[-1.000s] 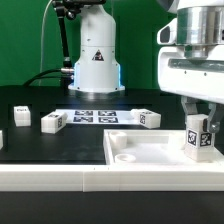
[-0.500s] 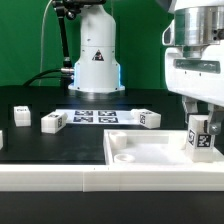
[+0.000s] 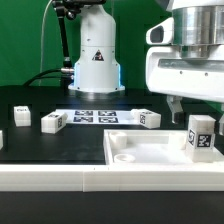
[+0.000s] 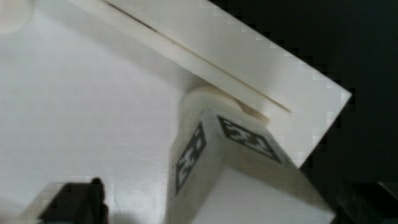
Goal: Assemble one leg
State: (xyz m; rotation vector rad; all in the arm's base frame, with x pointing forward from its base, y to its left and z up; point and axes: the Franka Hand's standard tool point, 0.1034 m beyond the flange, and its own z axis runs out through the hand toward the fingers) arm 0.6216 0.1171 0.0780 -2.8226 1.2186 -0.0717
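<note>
We hover our gripper, fingers spread and empty, above the leg standing upright in the white panel's corner on the exterior view's right, seemingly seated there.

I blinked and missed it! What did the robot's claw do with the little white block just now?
The gripper let go of the small white tagged block, the leg, and stayed at the same height, turning a little. The leg stayed upright on the wide white square panel. The other loose white blocks and the marker board did not move.
</note>
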